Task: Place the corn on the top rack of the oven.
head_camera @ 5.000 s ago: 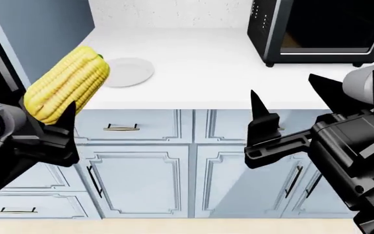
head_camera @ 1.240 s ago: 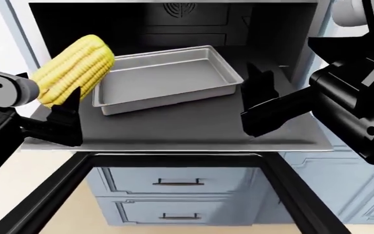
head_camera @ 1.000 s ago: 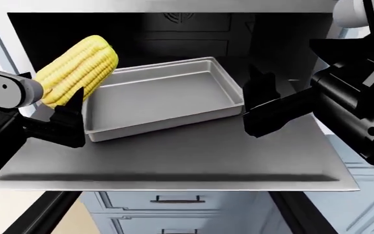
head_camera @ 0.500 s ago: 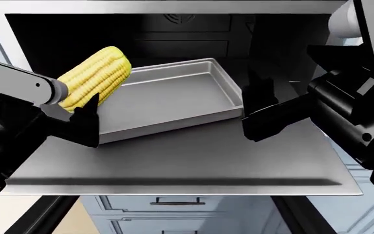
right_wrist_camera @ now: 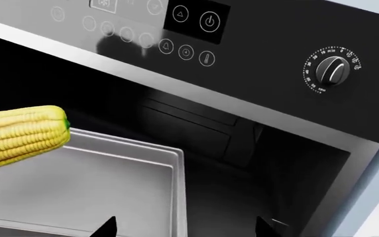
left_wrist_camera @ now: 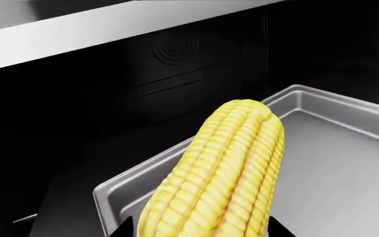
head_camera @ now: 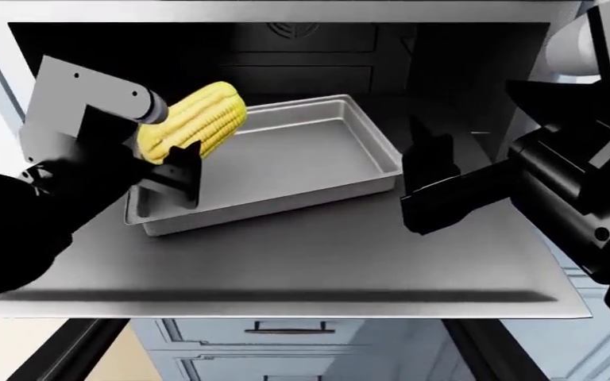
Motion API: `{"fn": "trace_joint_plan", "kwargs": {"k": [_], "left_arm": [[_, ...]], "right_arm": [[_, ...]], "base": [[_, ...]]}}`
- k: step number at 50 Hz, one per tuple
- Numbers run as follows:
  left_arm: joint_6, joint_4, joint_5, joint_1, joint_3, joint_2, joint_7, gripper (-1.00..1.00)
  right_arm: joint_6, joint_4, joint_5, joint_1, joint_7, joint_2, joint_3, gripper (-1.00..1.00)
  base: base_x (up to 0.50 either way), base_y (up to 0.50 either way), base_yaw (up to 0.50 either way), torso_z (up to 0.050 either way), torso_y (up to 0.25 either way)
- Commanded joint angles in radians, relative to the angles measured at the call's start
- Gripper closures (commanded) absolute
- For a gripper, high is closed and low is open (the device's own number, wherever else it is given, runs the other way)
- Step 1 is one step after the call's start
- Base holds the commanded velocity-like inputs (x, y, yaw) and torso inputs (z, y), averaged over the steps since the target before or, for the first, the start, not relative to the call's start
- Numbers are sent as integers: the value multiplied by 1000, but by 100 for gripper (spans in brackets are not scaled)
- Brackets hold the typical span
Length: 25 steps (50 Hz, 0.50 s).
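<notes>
Head view is showing the left hand [head_camera: 178,171] gripping the corn [head_camera: 191,121] over the baking pan [head_camera: 283,159], so releasing now means it landing in the pan on the top rack [head_camera: 316,254], while the right hand [head_camera: 429,190] is hanging released nearby.

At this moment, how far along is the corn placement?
Done: the oven is open, the top rack pulled out. In hand: the left claw holds the corn above the baking pan. The right claw is empty. Left: lowering the corn onto the rack and releasing.
</notes>
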Motion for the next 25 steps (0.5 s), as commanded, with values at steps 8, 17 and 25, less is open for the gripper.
{"fn": "trace_joint_plan", "kwargs": {"k": [8,17,25], "left_arm": [[-8,-175,99,-129,104,99,88,100],[-29,-197,87,-141,122,114,94,100],[-26,-218,107,-153,145,122,109,100]], "right_arm": [[-1,4,-28,-18,-22,3,-1,-100],[-2,4,-38,-21,-31,2,-1,-100],[-6,-1,-42,-19,-32,3,1,-100]], "base": [[0,0,0,0,1],[0,0,0,1,1],[0,0,0,0,0]]}}
